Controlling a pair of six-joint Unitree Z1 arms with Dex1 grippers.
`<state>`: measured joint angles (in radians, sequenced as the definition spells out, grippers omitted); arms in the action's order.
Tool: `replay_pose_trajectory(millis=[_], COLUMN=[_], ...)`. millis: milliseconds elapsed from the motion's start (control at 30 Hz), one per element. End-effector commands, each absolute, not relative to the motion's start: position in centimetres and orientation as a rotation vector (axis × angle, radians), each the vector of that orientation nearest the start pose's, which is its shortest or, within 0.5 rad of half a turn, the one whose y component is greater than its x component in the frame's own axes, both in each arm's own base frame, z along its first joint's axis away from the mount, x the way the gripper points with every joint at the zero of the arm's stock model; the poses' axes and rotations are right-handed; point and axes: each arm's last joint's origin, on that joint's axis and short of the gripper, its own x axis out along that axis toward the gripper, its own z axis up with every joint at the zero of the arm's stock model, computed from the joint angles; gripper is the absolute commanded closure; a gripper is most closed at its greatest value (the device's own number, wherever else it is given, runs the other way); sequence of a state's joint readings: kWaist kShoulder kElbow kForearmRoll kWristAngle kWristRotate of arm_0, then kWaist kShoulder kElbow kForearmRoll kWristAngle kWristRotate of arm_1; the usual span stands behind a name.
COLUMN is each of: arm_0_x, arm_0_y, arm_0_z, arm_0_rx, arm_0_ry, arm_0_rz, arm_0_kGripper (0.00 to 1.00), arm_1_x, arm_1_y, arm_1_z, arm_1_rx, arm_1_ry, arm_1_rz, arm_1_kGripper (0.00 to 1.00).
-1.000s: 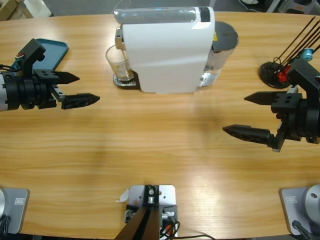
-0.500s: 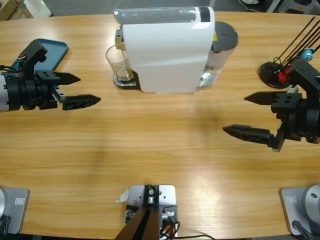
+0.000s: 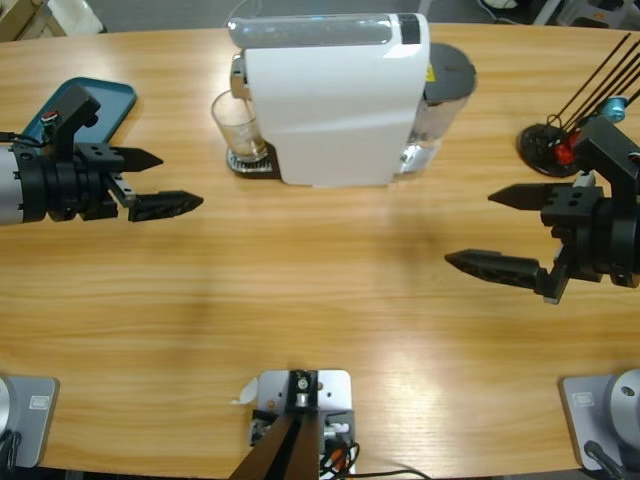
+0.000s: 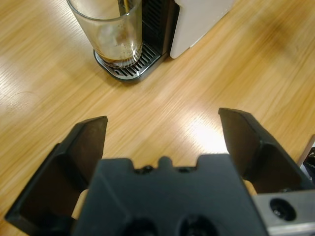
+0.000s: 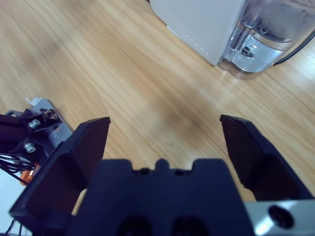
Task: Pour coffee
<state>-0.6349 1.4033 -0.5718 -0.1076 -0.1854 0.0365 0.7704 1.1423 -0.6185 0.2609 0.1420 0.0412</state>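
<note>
A clear glass (image 3: 237, 125) (image 4: 110, 29) stands on the drip tray (image 4: 129, 68) of the white coffee machine (image 3: 335, 95). A shallow brown layer of coffee (image 4: 118, 55) lies at its bottom, and a thin stream runs into it from above. My left gripper (image 3: 160, 182) (image 4: 162, 130) is open at the table's left, a short way from the glass and pointing toward it, holding nothing. On the right side of the table my right gripper (image 3: 490, 230) (image 5: 165, 132) is open and empty, facing the machine's water tank end (image 5: 261, 44).
A teal tray (image 3: 105, 100) lies behind the left arm at the far left. A black stand with thin rods and a red piece (image 3: 555, 145) sits at the far right. Bare wooden table (image 3: 320, 290) stretches between the two grippers.
My left gripper has hardly moved. The right arm has stayed still.
</note>
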Motion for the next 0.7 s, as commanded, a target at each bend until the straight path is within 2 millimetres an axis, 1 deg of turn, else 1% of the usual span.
replay_pose_trajectory(millis=[33, 300, 500, 700], arm_0_x=[17.0, 16.78, 16.55, 16.56], arm_0_y=[-13.83, -13.66, -13.06, -12.98], arm_0_z=[23.31, 23.61, 24.03, 24.07], arm_0_rx=[0.222, 0.218, 0.238, 0.242], arm_0_ry=[0.757, 0.742, 0.711, 0.706], arm_0_rz=[-0.792, -0.791, -0.726, -0.714], arm_0_kGripper=[0.023, 0.013, 0.013, 0.009], arm_1_x=[10.68, 10.64, 10.65, 10.62], arm_1_y=[11.6, 11.56, 11.59, 11.54], arm_1_z=[26.93, 26.96, 26.93, 26.97], arm_1_rx=[-0.238, -0.237, -0.237, -0.236], arm_1_ry=[0.817, 0.815, 0.817, 0.814], arm_1_rz=[0.867, 0.868, 0.868, 0.868], arm_1_kGripper=[0.0, 0.0, 0.0, 0.0])
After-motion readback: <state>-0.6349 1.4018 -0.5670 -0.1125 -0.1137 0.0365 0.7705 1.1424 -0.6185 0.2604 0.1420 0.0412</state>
